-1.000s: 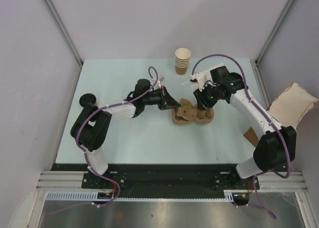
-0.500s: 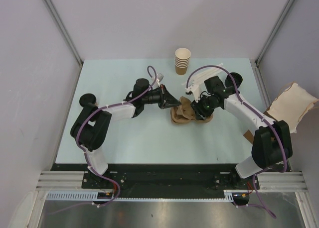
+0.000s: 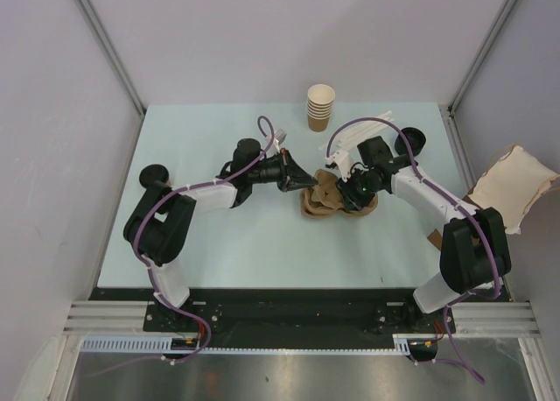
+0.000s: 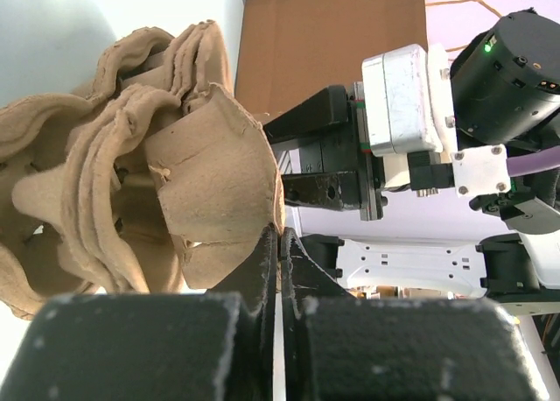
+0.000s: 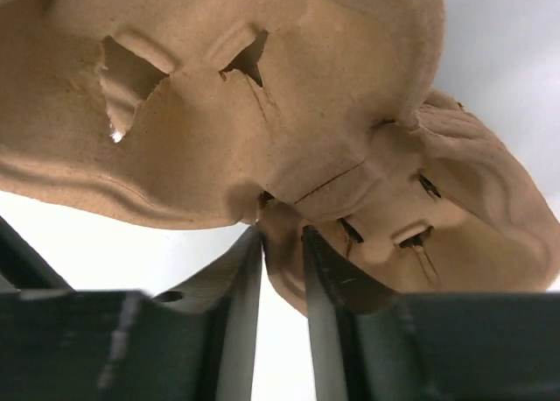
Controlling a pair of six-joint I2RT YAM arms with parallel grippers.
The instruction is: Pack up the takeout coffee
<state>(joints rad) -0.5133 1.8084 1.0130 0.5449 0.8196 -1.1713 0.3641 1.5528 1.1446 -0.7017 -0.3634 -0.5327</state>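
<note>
A stack of brown moulded-pulp cup trays (image 3: pixel 325 205) lies mid-table between both arms. My left gripper (image 3: pixel 304 183) is shut on the thin left edge of a tray (image 4: pixel 201 165), its fingertips (image 4: pixel 282 235) pressed together on the pulp. From the right, my right gripper (image 3: pixel 348 191) reaches in; in the right wrist view its fingers (image 5: pixel 282 236) are still closing on a fold of the tray's rim (image 5: pixel 262 112). The takeout coffee is out of view in every frame.
A stack of lidless tan paper cups (image 3: pixel 320 108) stands at the back of the table. A brown paper bag (image 3: pixel 512 184) lies off the table's right edge. Grey walls enclose the table on three sides.
My right gripper has swung left and down onto the trays' right side, and its jaws have narrowed onto the rim. The left gripper has kept its grip and barely moved.
</note>
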